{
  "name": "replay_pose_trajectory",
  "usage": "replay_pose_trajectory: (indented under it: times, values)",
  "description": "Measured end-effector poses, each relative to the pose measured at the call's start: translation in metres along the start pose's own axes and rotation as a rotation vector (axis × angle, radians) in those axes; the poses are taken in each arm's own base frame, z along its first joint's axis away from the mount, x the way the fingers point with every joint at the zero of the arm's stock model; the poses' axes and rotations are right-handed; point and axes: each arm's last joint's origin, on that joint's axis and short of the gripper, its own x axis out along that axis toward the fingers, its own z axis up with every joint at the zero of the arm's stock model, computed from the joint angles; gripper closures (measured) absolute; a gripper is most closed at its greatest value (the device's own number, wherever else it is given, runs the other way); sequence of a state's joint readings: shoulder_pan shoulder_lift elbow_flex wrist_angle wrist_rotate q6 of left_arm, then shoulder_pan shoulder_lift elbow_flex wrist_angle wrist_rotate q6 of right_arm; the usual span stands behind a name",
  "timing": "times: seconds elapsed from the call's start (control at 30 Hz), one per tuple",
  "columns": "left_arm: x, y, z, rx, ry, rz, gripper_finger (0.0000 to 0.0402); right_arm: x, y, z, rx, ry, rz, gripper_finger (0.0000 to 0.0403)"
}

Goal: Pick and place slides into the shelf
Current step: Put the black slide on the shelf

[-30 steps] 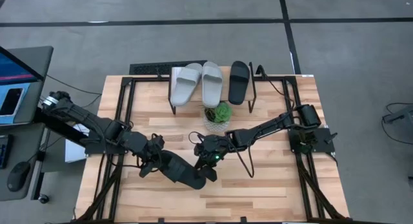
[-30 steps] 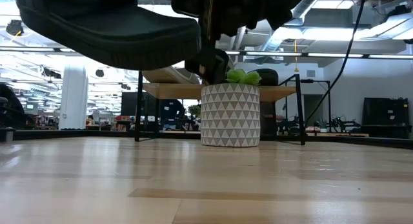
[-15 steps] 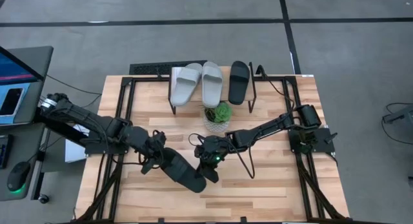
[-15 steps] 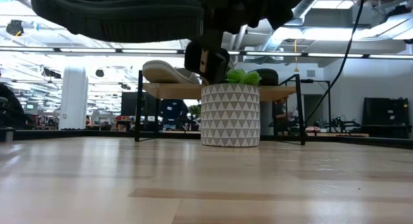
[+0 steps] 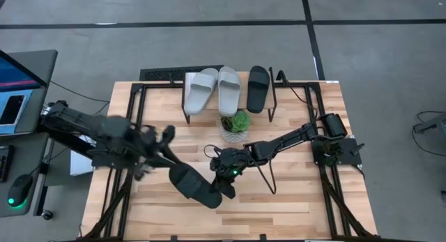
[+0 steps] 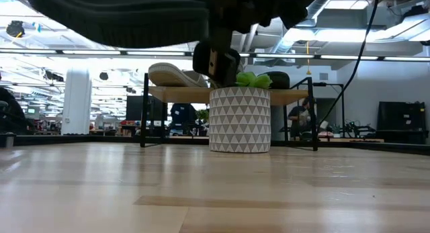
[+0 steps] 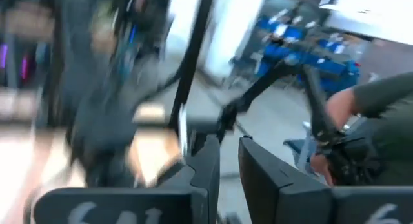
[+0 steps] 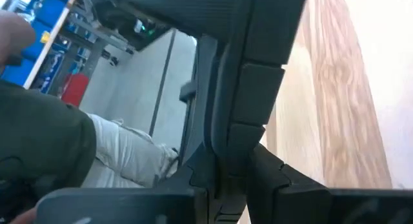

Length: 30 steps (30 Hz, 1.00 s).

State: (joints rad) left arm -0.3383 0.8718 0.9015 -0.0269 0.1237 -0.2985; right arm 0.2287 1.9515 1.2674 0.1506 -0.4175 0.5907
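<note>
Above the counter [image 5: 293, 207], a black slide [image 5: 195, 186] hangs from the right end effector [image 5: 224, 180]
Its fingers are clamped on one end of the slide, which sits clear of the wood, near the potted plant [image 5: 235, 125]. Left end effector [image 5: 167, 136] is off the slide, empty, its fingers [image 7: 205, 169] a narrow gap apart. On the shelf [image 5: 189, 78] at the far edge lie two light grey slides [image 5: 214, 88] and another black one [image 5: 258, 87]

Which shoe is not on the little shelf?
The black slide out over the big table, pinched at one end by the right gripper. The two grey slides and the other black slide sit on the shelf.
</note>
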Motion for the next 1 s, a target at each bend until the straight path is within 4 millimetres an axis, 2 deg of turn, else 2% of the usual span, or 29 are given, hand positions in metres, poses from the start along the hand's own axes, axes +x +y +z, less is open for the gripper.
replay_pose_trajectory:
  times: [0.13,0.27,0.33,0.43,0.5,0.63,0.73,0.83,1.0]
  values:
    - [-0.022,-0.026,0.051,0.265,-0.221,-0.024,0.0355,0.000,-0.001,0.001,0.005,-0.022,-0.026,0.0361]
    - [-0.042,-0.043,0.072,0.395,-0.315,0.143,0.0364,-0.009,0.002,0.006,-0.003,-0.050,-0.065,0.0361]
    - [-0.047,-0.047,0.070,0.414,-0.304,0.261,0.0370,-0.022,0.007,0.015,-0.023,-0.104,-0.121,0.0361]
    - [-0.051,-0.049,0.062,0.408,-0.234,0.426,0.0377,-0.052,0.017,0.030,-0.049,-0.197,-0.226,0.0361]
    - [-0.050,-0.049,0.054,0.391,-0.173,0.509,0.0381,-0.078,0.027,0.040,-0.051,-0.269,-0.293,0.0361]
    - [-0.043,-0.050,0.037,0.349,-0.066,0.628,0.0387,-0.137,0.061,0.051,-0.051,-0.449,-0.398,0.0361]
    - [-0.037,-0.049,0.024,0.299,-0.013,0.719,0.0388,-0.180,0.086,0.049,-0.015,-0.574,-0.489,0.0361]
    - [-0.033,-0.045,0.010,0.246,0.021,0.840,0.0388,-0.222,0.099,0.040,0.070,-0.678,-0.598,0.0361]
    - [-0.037,-0.036,-0.010,0.172,0.047,0.989,0.0388,-0.266,0.092,0.022,0.262,-0.687,-0.730,0.0361]
